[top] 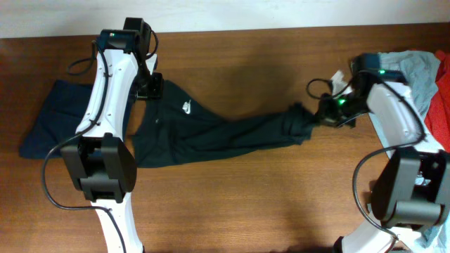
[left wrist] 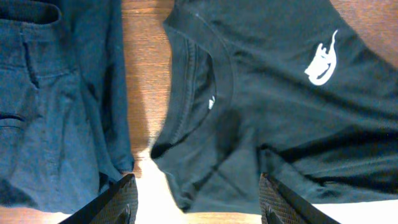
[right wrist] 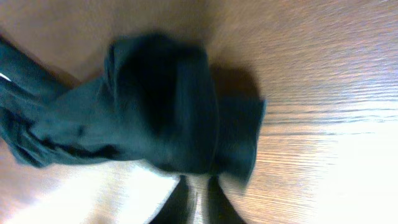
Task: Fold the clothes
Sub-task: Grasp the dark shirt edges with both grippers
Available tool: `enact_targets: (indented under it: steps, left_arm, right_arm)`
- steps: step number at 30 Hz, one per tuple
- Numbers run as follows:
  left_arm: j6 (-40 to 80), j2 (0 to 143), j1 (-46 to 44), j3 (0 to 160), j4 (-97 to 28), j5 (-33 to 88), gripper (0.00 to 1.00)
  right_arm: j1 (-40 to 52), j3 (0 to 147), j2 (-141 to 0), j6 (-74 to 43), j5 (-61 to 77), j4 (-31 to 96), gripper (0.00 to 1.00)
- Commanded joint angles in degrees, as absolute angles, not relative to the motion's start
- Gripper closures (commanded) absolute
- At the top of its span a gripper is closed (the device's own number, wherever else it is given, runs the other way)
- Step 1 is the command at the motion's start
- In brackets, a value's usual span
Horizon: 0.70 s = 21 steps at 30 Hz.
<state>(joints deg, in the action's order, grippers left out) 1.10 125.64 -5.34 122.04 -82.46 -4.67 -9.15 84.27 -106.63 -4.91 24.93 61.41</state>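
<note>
Nearest the arm bases, the front of the bench (top: 246, 204) is bare wood, the widest free room for laying a garment out. Just beyond it the black T-shirt (top: 211, 133) lies across the middle. It is broad at its left, where the collar (left wrist: 224, 68) and white logo (top: 187, 107) show, and drawn into a narrow twisted rope toward the right. The right tool (right wrist: 198, 196) sits at that bunched end. Its jaws are pressed nearly together and, as far as the blurred wrist view allows, pinch the cloth at their tips. The left tool (left wrist: 198, 190) hangs spread above the collar, holding nothing. One of its fingers is close over the edge of the dark-navy garment (top: 53, 119), which lies just beside the shirt on the left with a strip of wood between them. The step in hand looks like spreading the shirt flat before any fold. To do it well, the left tool would best take only the shirt's shoulder or collar and keep off the navy cloth. The right should draw the hem out evenly rather than twist it more, since a pull with the collar unpinned would likely drag the whole shirt. Farther off, the light-blue garment (top: 415, 70) and red garment (top: 439, 105) crowd the far right corner by the right arm, so room there is tight. The far strip of bench behind the shirt is bare wood.
</note>
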Motion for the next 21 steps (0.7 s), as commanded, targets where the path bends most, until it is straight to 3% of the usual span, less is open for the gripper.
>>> enact_targets:
  steps: [1,3,9,18,21]
  left_arm:
    - [0.19,125.75,-5.23,123.17,-83.05,-2.5,0.38]
    - [0.19,125.75,-5.23,123.17,-83.42,-2.52,0.38]
    - [0.19,125.75,-5.19,123.17,-83.44,-2.52,0.37]
    - [0.19,125.75,-5.19,123.17,-84.93,-2.46,0.37]
    - [0.16,125.64,-5.19,123.96,-86.13,-1.15,0.48]
  right_arm:
    - [-9.8,85.34,-105.34,-4.78,25.93,64.45,0.56]
    - [-9.32,85.25,-105.36,-2.96,25.78,67.53,0.44]
    - [-7.22,81.97,-105.36,-2.2,19.84,67.42,0.27]
    - [-7.09,70.37,-105.58,-7.22,21.41,51.51,0.3]
    - [-7.09,68.14,-105.58,-10.09,21.39,47.86,0.33]
